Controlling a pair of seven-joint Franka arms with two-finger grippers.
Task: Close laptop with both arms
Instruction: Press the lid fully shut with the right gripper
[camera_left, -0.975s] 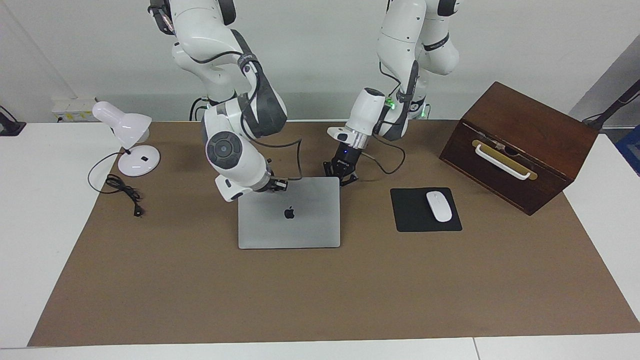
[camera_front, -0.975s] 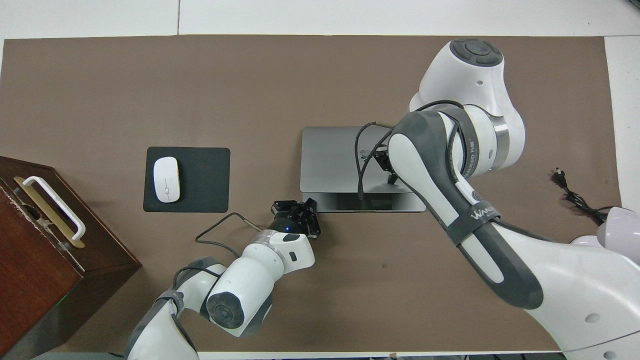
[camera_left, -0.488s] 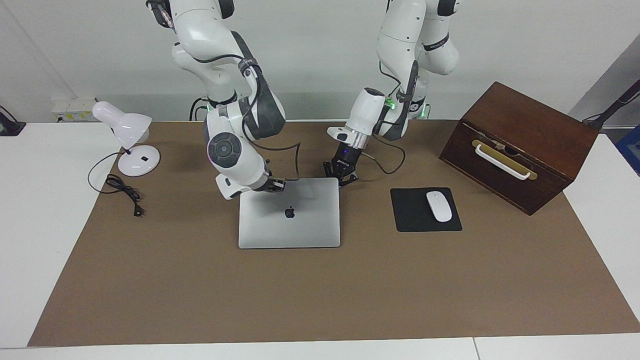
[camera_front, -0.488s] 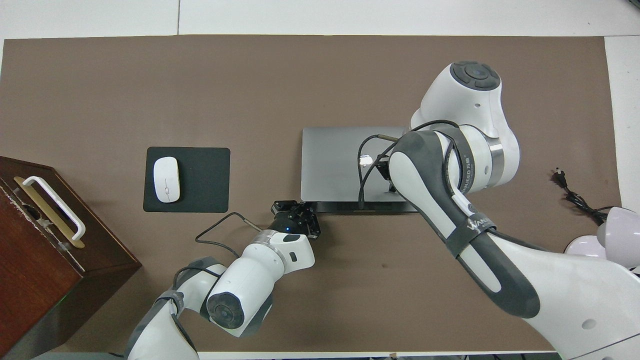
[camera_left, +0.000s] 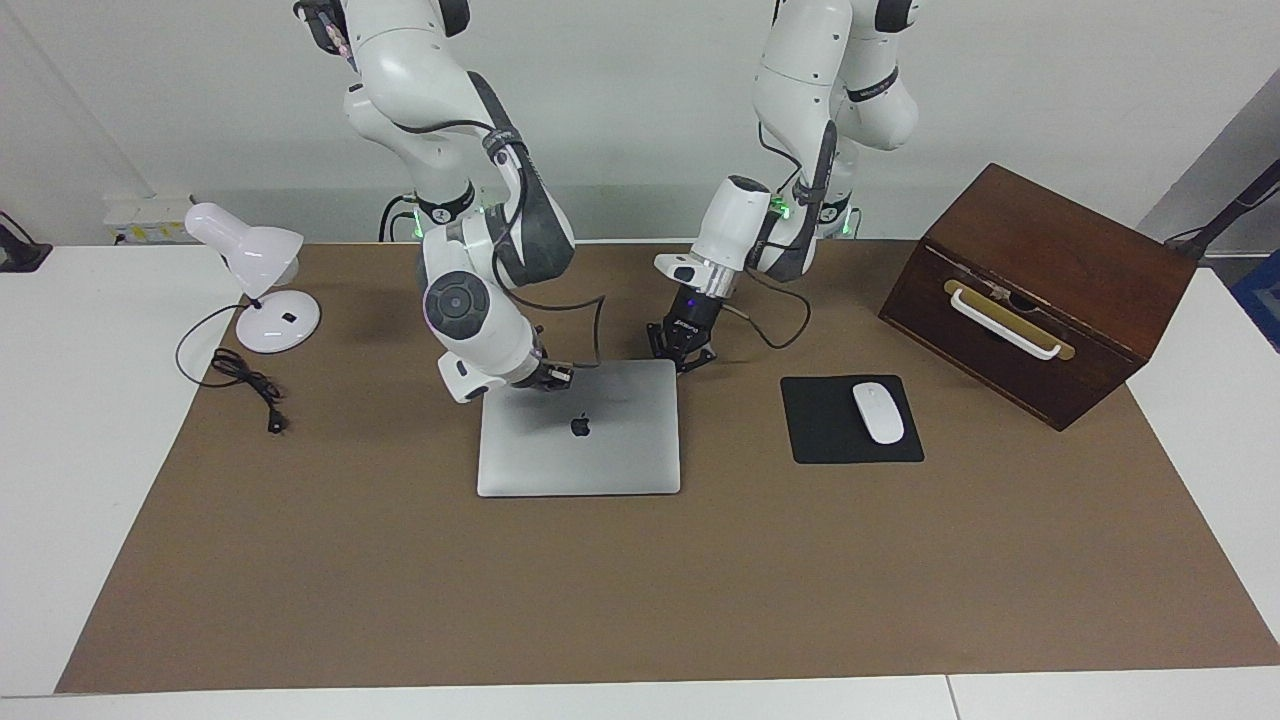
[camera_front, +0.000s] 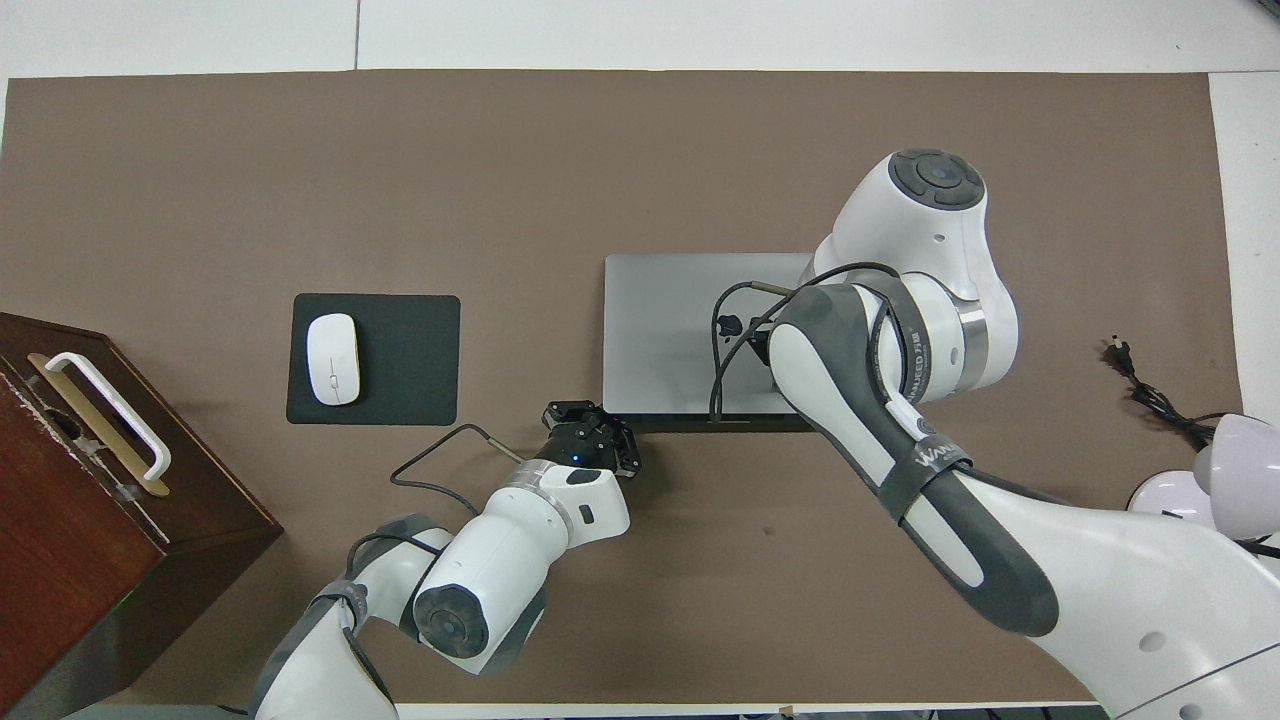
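The silver-grey laptop (camera_left: 580, 445) lies mid-table with its logo lid (camera_front: 665, 320) tilted almost flat; only a thin dark slit shows along the edge nearer the robots. My right gripper (camera_left: 558, 375) is shut and presses down on the lid at the corner toward the right arm's end, nearer the robots. In the overhead view its own forearm hides it. My left gripper (camera_left: 683, 357) (camera_front: 598, 430) is shut, low at the laptop's other corner nearer the robots, holding nothing. Whether it touches the laptop I cannot tell.
A black mouse pad (camera_left: 830, 435) with a white mouse (camera_left: 878, 412) lies beside the laptop toward the left arm's end, and a dark wooden box (camera_left: 1040, 290) with a white handle stands past it. A white desk lamp (camera_left: 255, 270) and its cord (camera_left: 245, 380) sit at the right arm's end.
The lid has come down further under my right gripper, and the dark gap along the edge nearer the robots has narrowed. The right arm has drawn back toward the robots. The left arm has not moved.
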